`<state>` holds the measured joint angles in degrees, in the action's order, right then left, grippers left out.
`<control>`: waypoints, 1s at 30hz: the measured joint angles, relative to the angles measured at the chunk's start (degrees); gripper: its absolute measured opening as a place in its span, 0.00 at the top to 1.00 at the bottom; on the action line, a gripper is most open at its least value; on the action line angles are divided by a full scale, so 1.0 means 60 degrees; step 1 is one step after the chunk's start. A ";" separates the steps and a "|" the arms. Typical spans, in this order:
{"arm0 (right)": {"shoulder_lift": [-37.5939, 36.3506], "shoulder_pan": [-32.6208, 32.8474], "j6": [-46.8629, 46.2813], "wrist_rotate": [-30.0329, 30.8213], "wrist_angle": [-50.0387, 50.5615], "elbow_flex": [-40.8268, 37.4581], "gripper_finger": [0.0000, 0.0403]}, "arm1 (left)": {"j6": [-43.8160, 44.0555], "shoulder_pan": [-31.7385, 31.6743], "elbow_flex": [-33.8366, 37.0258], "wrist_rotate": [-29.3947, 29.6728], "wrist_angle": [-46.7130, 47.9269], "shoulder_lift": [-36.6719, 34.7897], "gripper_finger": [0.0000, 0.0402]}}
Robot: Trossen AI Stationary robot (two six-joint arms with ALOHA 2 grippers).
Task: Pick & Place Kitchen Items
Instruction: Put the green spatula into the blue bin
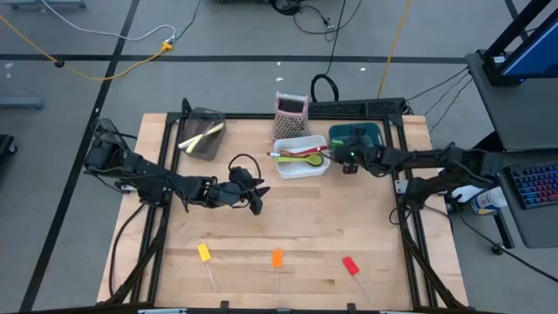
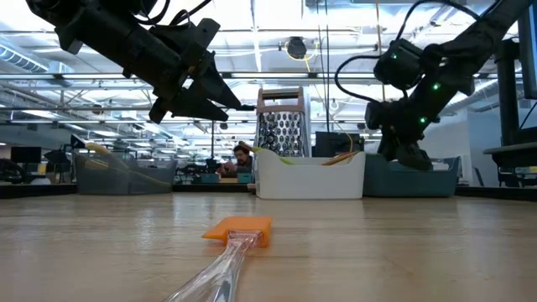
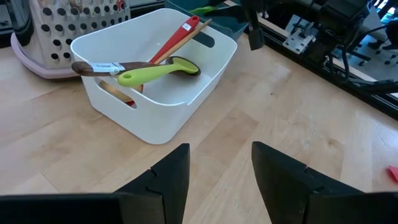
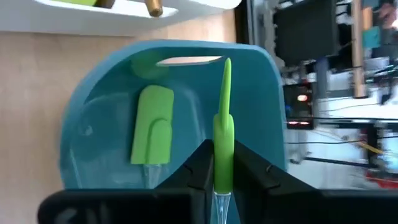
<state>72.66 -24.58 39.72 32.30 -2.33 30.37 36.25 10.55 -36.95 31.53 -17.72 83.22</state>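
Observation:
My right gripper [image 1: 349, 162] hangs over the teal bin [image 4: 93, 112] at the table's far right, shut on a green spatula [image 4: 224, 124] that shows edge-on. A second green spatula [image 4: 151, 124] lies flat in that bin. My left gripper [image 3: 221, 155] stands open and empty left of centre, above the table, pointing at the white bin [image 3: 205, 81]. In the white bin lie a green spoon [image 3: 155, 71], a red spoon [image 3: 177, 37] and wooden ones. Yellow [image 1: 204, 253], orange [image 1: 277, 258] and red [image 1: 350, 266] spatulas lie on the near table. My right gripper pinches the green spatula between its two fingers, on the flat faces of the head's lower part [image 4: 222, 163], close to the clear handle [image 4: 222, 208]. The spatula lies along the fingers, its tip [image 4: 227, 65] pointing ahead. It is lifted clear above the teal bin.
An upright pink-and-silver grater [image 1: 290, 108] stands behind the white bin. A grey see-through bin [image 1: 202, 135] with cream-handled knives sits at the far left. Bare wood lies between the bins and the three spatulas. Black frame rails [image 1: 403, 187] run along the table's right edge.

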 joint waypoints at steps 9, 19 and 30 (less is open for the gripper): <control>0.0203 -0.1043 -0.0573 -0.1980 -0.0023 0.0000 0.93 | -0.0005 0.0000 0.0000 0.0004 0.0000 0.0000 0.56; 0.0779 -0.1582 -0.0770 -0.2751 0.0058 -0.0004 0.92 | -0.0033 0.0000 0.0000 0.0007 0.0000 0.0000 0.56; 0.1056 -0.1649 -0.0808 -0.2917 0.0015 0.0004 0.86 | -0.0036 0.0000 0.0000 0.0015 0.0011 0.0000 0.56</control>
<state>79.00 -34.48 34.88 14.80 -2.24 30.39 36.03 10.55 -36.95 31.62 -17.65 83.22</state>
